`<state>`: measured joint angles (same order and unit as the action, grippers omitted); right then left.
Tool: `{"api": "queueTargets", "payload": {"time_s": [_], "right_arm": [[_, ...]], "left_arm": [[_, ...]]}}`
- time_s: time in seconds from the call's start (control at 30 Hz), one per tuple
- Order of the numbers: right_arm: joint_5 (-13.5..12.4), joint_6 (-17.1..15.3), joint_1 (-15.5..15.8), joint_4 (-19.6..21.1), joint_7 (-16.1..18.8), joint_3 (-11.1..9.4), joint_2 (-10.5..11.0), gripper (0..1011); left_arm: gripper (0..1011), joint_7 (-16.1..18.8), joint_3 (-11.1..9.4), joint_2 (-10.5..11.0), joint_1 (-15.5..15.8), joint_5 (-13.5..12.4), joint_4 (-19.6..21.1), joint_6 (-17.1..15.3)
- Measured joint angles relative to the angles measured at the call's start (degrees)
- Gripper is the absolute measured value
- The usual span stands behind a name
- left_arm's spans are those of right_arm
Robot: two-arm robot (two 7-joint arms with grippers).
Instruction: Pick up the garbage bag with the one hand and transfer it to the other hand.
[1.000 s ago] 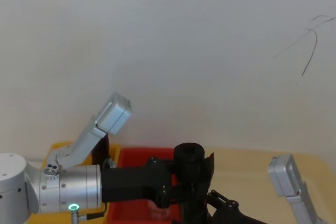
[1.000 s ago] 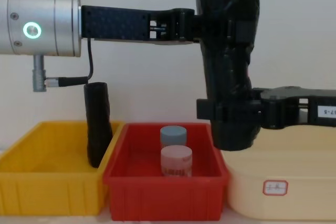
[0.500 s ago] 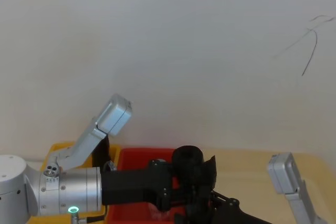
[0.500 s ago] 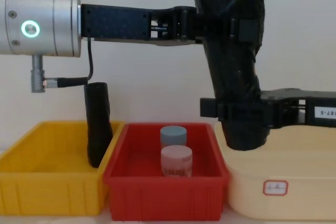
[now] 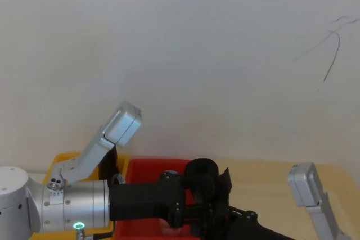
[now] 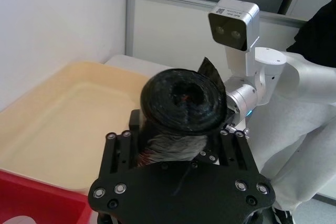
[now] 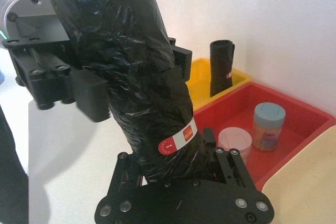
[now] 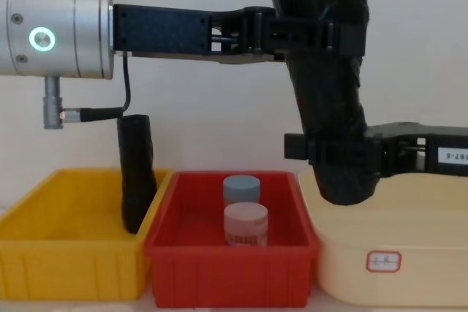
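You see the garbage bag (image 8: 329, 100), a thick black roll of crinkly plastic, hanging in the air almost upright, with its lower end leaning a little toward your right side. The left gripper (image 8: 318, 34), the long black one on the silver wrist with the green glowing ring (image 8: 42, 39), reaches in from the left and pinches the roll near its top, one finger in front of it and one behind. The right gripper (image 8: 333, 153), long and black with a small white label (image 8: 454, 156), comes in from the right and clamps the same roll near its lower end. So the bag is between both pairs of fingers at once, with the left grip above the right grip. In the right wrist view the small red-and-white mark (image 7: 178, 139) sits on the roll just above the right gripper's fingers. Below, three plastic bins stand side by side: a yellow bin (image 8: 73, 261), a red bin (image 8: 227, 268) and a cream bin (image 8: 409, 239). The bottom of the bag hangs above the left rim of the cream bin. A slimmer black roll (image 8: 137, 173) stands leaning in the yellow bin, well apart from the grippers. Two small round jars (image 8: 245, 224) sit in the red bin.
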<state>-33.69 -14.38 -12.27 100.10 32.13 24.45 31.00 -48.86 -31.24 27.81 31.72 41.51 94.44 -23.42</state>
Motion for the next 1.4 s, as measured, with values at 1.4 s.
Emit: {"api": "queueTargets", "payload": {"time_s": [1.4], "right_arm": [[-3.7, 1.31, -0.27, -0.75, -8.33, -3.47, -1.44, 565]], "left_arm": [[1000, 13.79, 7.66, 1.8, -5.73, 1.97, 0.78, 3.4]]}}
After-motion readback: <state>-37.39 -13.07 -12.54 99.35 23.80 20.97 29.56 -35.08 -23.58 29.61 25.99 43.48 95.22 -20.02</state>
